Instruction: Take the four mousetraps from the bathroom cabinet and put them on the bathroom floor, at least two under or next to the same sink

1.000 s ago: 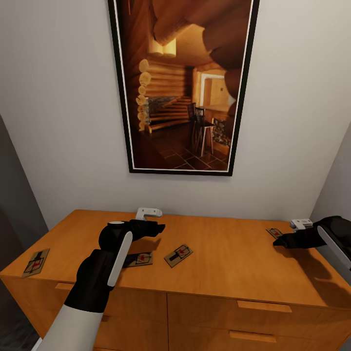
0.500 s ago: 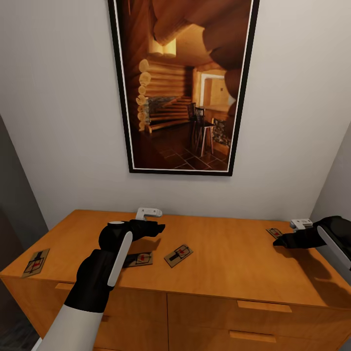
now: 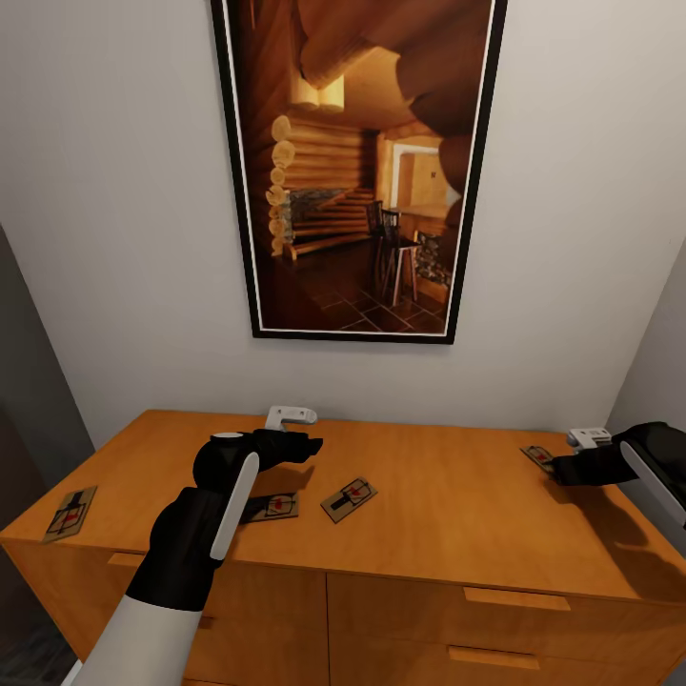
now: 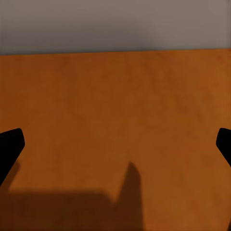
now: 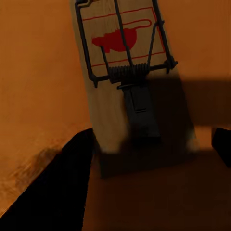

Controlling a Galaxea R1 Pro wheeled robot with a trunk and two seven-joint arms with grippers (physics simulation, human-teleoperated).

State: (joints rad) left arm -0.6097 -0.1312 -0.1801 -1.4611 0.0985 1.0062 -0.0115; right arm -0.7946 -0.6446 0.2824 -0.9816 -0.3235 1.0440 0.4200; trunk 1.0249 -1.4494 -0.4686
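Several mousetraps lie flat on the orange wooden cabinet [image 3: 457,519]. One mousetrap [image 3: 69,514] lies near the left corner. A second [image 3: 278,505] is partly hidden under my left forearm, and a third [image 3: 349,498] lies just right of it. The far-right mousetrap [image 3: 535,454] [image 5: 126,72] has a red print and a wire spring. My right gripper [image 3: 560,470] [image 5: 153,138] is open, its fingers straddling that trap's near end. My left gripper [image 3: 312,444] [image 4: 115,139] is open above bare wood, behind the two middle traps.
A large framed picture [image 3: 357,167] of a log-cabin room hangs on the white wall behind the cabinet. Drawer fronts with wooden handles [image 3: 503,598] face me below the top. A grey wall [image 3: 33,381] stands at the left, another at the right.
My right gripper has begun to close, uncovering more of the far-right mousetrap. The left arm and the traps have not moved.
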